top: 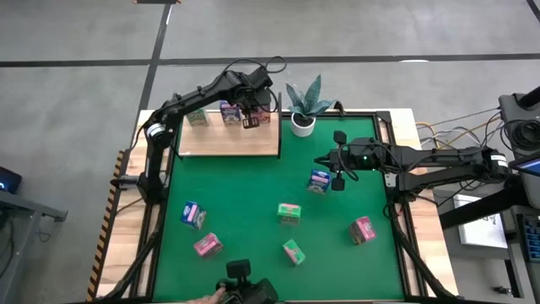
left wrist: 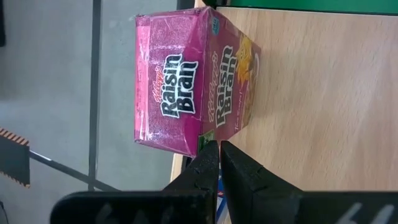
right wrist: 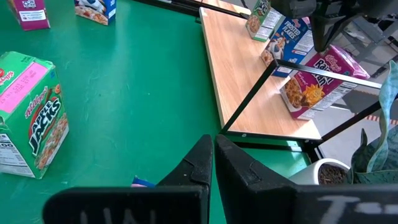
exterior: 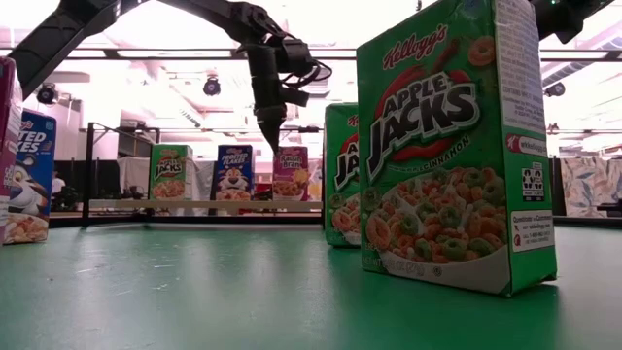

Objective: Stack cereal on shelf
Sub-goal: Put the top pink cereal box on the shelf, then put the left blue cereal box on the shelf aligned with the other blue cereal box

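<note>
Pink cereal carton (left wrist: 186,93) on shelf (left wrist: 323,99), just beyond shut left tool (left wrist: 219,163).

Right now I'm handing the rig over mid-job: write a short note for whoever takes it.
Left gripper: shut, empty, over the shelf beside the pink Raisin Bran box.
Right gripper: shut, empty, above the table by a blue box.
Done: three boxes on the shelf, green, blue, pink.
Left: six boxes on the green table, two green, two pink, two blue.
</note>
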Robot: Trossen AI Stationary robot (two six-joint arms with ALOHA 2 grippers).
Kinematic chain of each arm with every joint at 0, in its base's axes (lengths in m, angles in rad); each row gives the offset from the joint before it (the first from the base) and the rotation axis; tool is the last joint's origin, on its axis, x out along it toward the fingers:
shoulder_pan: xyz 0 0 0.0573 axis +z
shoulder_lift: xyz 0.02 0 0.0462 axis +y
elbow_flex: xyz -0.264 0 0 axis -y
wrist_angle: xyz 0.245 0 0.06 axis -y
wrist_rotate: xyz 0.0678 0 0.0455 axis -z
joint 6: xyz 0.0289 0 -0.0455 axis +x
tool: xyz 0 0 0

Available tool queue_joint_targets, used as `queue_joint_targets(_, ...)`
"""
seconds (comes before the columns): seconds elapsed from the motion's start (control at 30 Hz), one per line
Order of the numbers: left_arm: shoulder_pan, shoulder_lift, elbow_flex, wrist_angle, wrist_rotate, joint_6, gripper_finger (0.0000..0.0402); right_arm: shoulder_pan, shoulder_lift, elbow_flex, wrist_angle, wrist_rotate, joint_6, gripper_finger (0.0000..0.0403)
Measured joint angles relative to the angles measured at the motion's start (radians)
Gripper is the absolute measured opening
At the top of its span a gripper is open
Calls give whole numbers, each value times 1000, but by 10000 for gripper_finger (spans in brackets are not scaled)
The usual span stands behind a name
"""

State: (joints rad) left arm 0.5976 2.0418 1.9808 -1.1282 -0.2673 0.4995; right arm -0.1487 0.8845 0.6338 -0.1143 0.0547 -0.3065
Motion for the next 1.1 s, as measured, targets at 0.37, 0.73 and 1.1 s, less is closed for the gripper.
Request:
queue_joint_targets(0.37,-1,0,0,-19,4,-21,0,0,0,0,0,0,0,9)
queue_joint_targets(0.73,-35,0,0,-52,20,-95,0,0,0,0,0,0,0,9)
queue_joint_targets(1.1,-165,-18,-1,-79,22,-192,0,0,0,0,-8,-1,0,9)
